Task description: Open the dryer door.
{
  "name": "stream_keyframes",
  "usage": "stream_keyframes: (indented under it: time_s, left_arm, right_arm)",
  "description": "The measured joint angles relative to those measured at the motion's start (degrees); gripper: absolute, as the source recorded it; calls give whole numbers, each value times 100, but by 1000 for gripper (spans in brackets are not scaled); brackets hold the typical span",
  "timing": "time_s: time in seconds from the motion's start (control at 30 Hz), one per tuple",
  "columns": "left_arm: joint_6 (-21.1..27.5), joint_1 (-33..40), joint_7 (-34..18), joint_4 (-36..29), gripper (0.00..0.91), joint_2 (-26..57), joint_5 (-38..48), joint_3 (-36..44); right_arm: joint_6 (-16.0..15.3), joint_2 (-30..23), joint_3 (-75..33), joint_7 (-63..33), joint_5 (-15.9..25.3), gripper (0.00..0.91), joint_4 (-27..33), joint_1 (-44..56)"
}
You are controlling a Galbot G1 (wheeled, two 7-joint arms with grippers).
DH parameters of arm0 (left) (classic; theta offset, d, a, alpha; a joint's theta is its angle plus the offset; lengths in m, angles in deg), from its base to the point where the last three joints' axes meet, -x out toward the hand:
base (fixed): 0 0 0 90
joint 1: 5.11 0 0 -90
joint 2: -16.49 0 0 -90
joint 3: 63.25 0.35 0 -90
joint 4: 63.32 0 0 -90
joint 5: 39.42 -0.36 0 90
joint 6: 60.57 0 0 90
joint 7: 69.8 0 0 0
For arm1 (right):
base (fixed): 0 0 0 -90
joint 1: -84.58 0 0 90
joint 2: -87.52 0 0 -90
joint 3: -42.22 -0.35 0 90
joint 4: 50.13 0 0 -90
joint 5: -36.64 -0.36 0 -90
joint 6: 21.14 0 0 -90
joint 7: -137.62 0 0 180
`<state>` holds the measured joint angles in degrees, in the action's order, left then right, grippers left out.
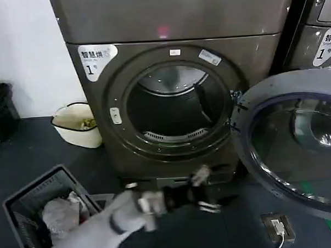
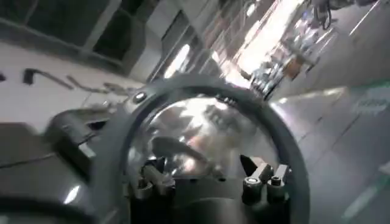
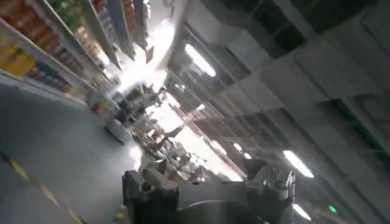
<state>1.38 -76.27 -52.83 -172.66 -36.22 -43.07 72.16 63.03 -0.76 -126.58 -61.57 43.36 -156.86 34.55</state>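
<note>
A grey basket (image 1: 26, 204) with cloth in it sits low on the left, and the left gripper (image 1: 204, 191) hangs in front of the dryer (image 1: 172, 25), below its round hole. Its fingers (image 2: 268, 182) are spread apart and hold nothing. The dryer door (image 1: 298, 145) is swung wide open on the right. I cannot tell how the right gripper (image 3: 207, 182) holds its fingers.

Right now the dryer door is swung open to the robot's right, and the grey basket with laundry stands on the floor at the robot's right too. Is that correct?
One detail is wrong. In the head view the grey basket stands on the floor at the robot's left, below the cream tub, not its right. The dryer door is indeed swung open to the robot's right of the dryer.
</note>
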Motion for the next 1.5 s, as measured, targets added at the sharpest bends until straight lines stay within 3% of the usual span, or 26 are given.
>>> stream_keyframes:
  time_s: [0.2, 0.53, 0.83, 1.07, 1.17, 1.33, 1.5]
  left_arm:
    - [98, -1086, -56, -485, 907, 815, 217, -1224]
    - [1296, -3032, -518, -1176, 907, 1688, 1135, -3080]
    - [3354, -3923, -1347, -1745, 907, 2036, 2311, -3989]
    - [5777, -3909, -2366, -2159, 907, 2079, 3646, -4270]
    - [6542, -3962, -2738, -2169, 907, 2061, 4264, -4432]
    - [7017, -4128, -3389, -2076, 907, 1955, 5370, -4858]
    - [7034, -4437, -3979, -1915, 907, 1935, 6510, -5373]
  right_arm:
    - [1, 250, 203, 84, -123, 907, 0, -62]
    - [-26, 481, 299, 73, -184, 907, 161, -169]
    - [133, 592, 129, 145, -396, 907, 416, -193]
    - [188, 581, 68, 199, -517, 907, 557, -195]
    - [230, 580, 11, 256, -591, 907, 606, -198]
    - [400, 576, -75, 402, -738, 907, 710, -190]
    - [705, 545, -115, 541, -890, 907, 795, -193]
